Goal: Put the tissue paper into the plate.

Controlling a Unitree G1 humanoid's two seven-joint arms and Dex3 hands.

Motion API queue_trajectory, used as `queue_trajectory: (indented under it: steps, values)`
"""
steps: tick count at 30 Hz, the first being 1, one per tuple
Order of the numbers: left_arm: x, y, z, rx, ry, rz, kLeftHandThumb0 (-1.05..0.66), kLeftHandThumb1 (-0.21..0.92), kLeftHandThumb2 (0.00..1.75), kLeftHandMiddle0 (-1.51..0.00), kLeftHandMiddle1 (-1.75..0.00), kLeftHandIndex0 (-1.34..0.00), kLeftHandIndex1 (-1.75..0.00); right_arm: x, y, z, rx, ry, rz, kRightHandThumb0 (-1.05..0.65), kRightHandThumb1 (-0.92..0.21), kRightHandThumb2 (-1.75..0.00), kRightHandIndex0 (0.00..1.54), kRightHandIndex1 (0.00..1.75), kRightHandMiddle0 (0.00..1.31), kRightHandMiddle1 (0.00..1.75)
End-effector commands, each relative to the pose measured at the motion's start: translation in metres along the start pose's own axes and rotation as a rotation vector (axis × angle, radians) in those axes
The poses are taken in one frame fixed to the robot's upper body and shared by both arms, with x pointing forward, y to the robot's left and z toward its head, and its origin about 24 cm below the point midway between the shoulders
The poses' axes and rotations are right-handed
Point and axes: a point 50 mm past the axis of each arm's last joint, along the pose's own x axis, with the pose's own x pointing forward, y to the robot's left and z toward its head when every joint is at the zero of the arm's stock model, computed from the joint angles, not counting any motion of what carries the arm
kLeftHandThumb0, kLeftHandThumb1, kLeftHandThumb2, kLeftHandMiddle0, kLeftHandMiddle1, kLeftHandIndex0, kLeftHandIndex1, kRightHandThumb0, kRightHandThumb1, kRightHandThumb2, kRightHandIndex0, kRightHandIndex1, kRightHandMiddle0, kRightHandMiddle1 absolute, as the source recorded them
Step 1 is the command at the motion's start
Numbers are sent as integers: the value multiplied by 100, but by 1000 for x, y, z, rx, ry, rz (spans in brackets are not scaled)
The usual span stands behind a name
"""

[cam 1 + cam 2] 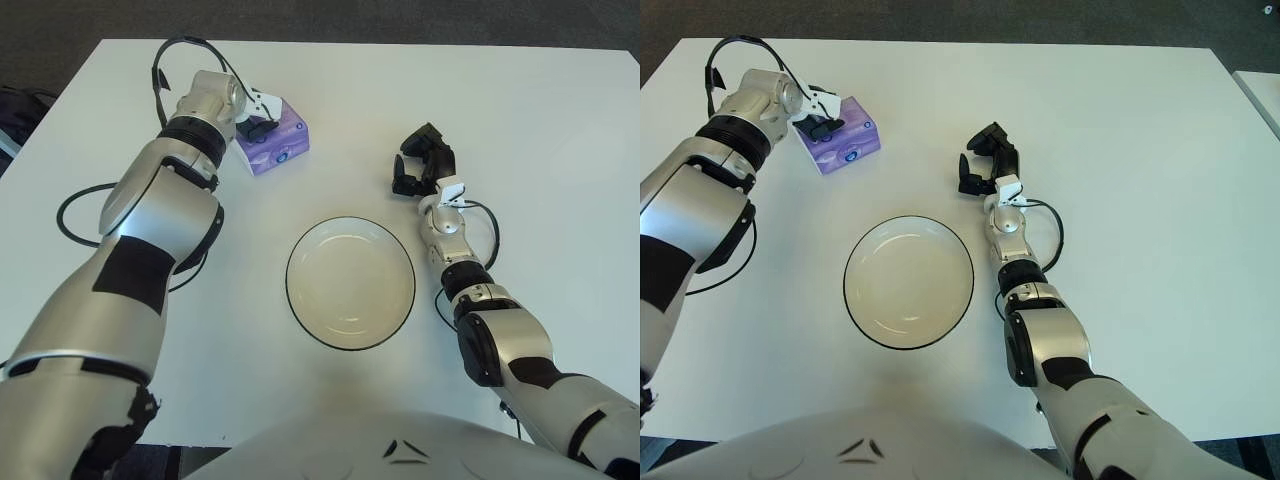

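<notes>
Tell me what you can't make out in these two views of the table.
- Whether the left hand actually grips the tissue pack: both views, its fingers cover the pack's far-left edge.
- The pack's print: too small to read.
- The right hand, right of the plate: whether it touches the table cannot be told.
- The table's near edge: hidden by the robot's torso and arms.

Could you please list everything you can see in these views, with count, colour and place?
tissue pack: one, purple, far left part of the table, under the left hand's fingers.
plate: one, white with a dark rim, middle of the table near the robot, nothing in it.
table: one, white, fills most of both views.
cables: black, looped along both arms.
left hand: one, silver and black, on the tissue pack's left end; grasp not clear.
right hand: one, black, right of the plate, fingers curled, holding nothing.
</notes>
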Motion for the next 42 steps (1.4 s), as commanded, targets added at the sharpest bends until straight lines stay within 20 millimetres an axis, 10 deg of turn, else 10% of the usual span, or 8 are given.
queue_trajectory:
  steps: [1, 42]
  values:
    - [-2, 2, 3, -20, -35, -60, -105, 92, 102, 0, 0, 0, 0, -116, -31, -120, -84, 662, -66, -1, -28, -137, 53, 175, 52, 175]
    - [-17, 7, 30, 19, -332, -176, -105, 92, 113, 0, 0, 0, 0, -116, -31, -120, -82, 660, -52, -1, -28, -136, 52, 175, 51, 175]
